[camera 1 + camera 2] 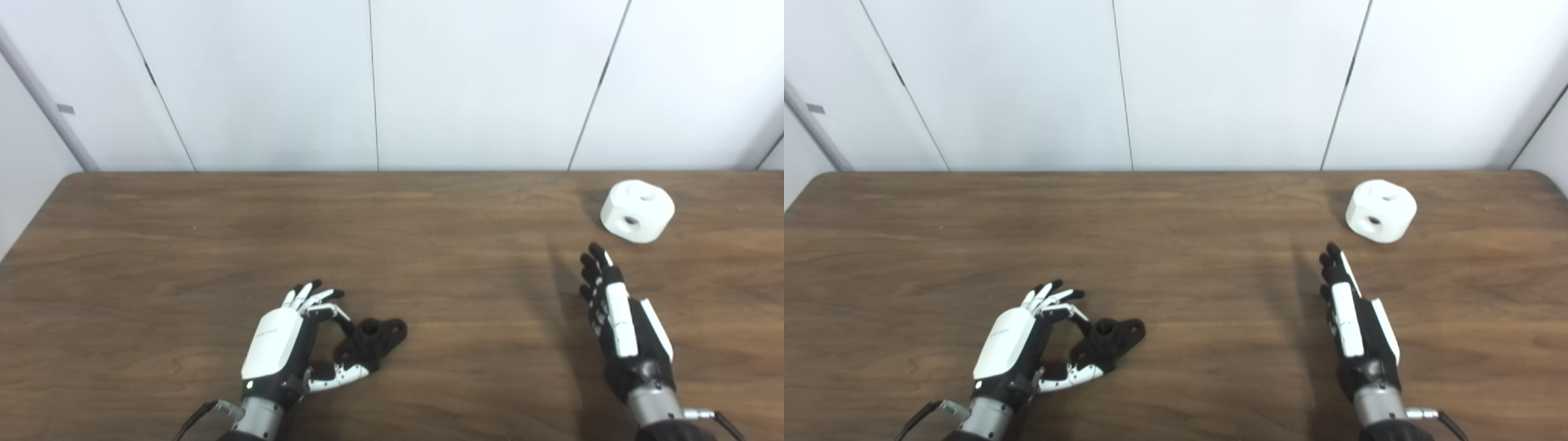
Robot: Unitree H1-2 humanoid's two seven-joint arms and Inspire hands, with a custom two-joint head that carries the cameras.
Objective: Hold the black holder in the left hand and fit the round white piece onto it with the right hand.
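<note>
Black holder [370, 340] is being loosely cupped by the left hand [278, 349], fingers apart; right hand [621, 324], stretched flat and empty, is being kept near the white piece [637, 210].

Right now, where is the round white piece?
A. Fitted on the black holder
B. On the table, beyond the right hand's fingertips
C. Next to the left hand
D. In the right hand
B: the round white piece lies alone on the table, apart from the open right hand.

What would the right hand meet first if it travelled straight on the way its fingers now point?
Probably the white wall at the back; the right hand points up the table, past the left side of the round white piece, with only bare wood between, though height is uncertain.
</note>
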